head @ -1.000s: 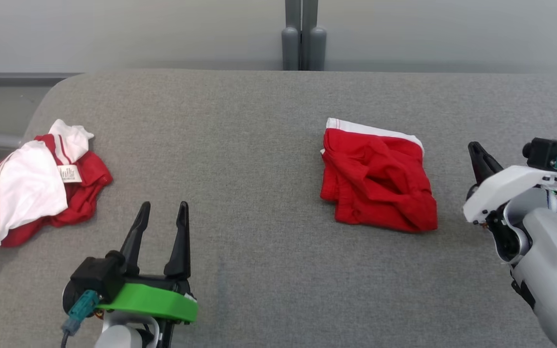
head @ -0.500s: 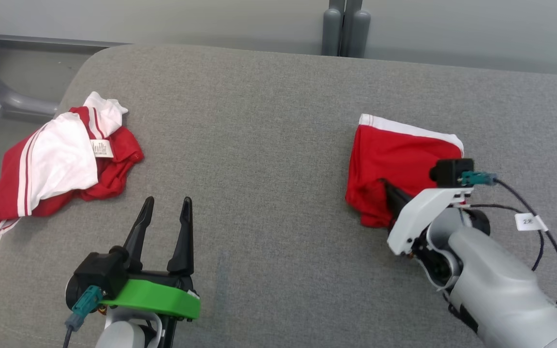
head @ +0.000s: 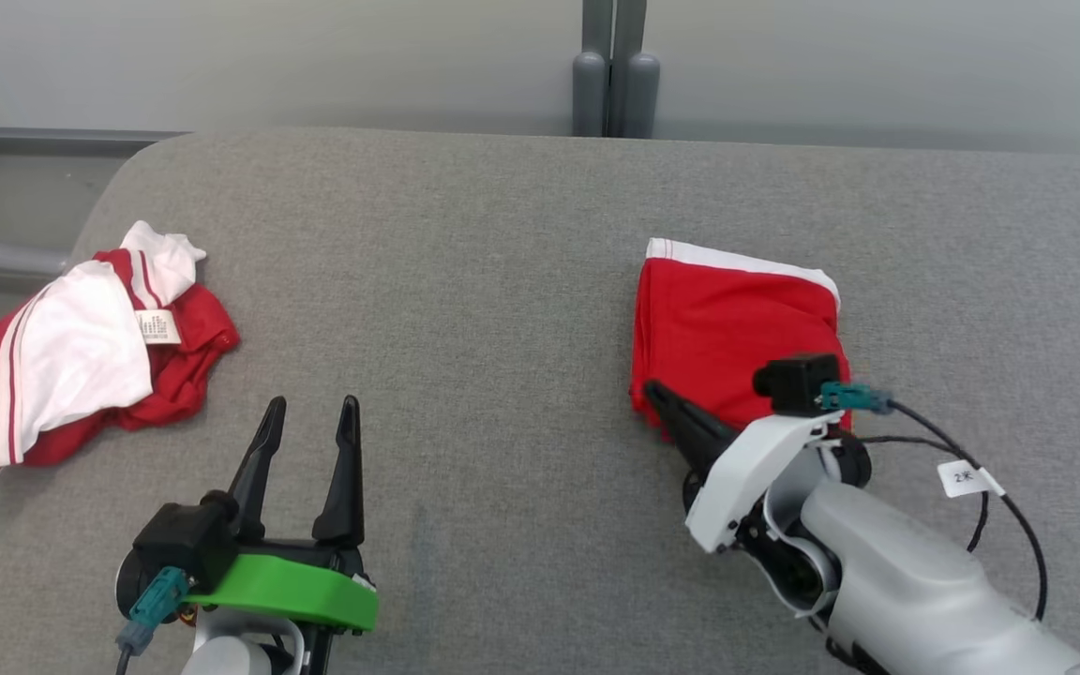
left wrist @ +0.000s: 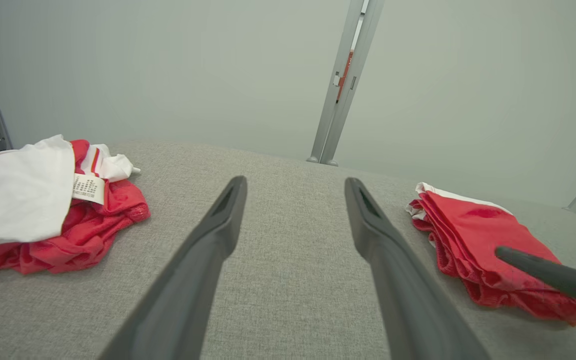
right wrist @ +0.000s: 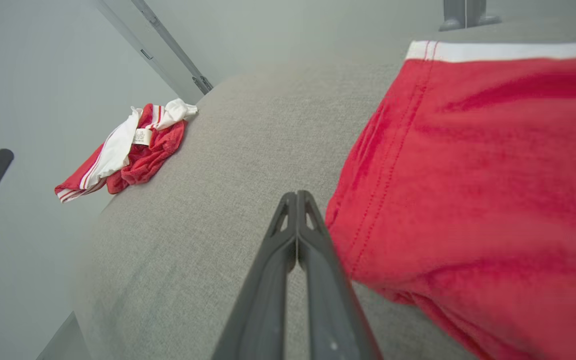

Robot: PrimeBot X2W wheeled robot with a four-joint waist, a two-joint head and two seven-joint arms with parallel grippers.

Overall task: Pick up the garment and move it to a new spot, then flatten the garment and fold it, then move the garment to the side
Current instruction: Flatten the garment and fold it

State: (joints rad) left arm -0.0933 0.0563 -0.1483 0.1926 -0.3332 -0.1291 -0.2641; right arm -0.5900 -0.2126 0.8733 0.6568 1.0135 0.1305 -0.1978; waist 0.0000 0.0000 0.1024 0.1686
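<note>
While the red garment (head: pixel 732 337) lies as a compact, roughly square packet on the right half of the grey tabletop (head: pixel 465 281), its white waistband (head: pixel 737 262) runs along the far edge and its layers are stacked, as the left wrist view shows from the side. The top face looks smooth, with only shallow creases.

The right hand (head: pixel 654 389) sits at the packet's near left corner. In the right wrist view its two fingers (right wrist: pixel 318 260) are pressed together with nothing between them, and the tips rest low over the bare tabletop just beside the garment's left hem. Whether a finger's side touches the cloth is hard to tell from that angle. The left hand (head: pixel 311 405) hovers well apart at the near left, its fingers spread and holding nothing.

A second heap of red and white clothing (head: pixel 81 361) lies crumpled at the tabletop's left edge, untouched by either hand.

Judging by the tidy shape, the flattening and folding look done. What remains is probably the last step, shifting the packet to the side, or that step is in hand now with the pressed-together fingers set to nudge or slide under the corner. The folded stack could slump open if dragged by one corner alone.
</note>
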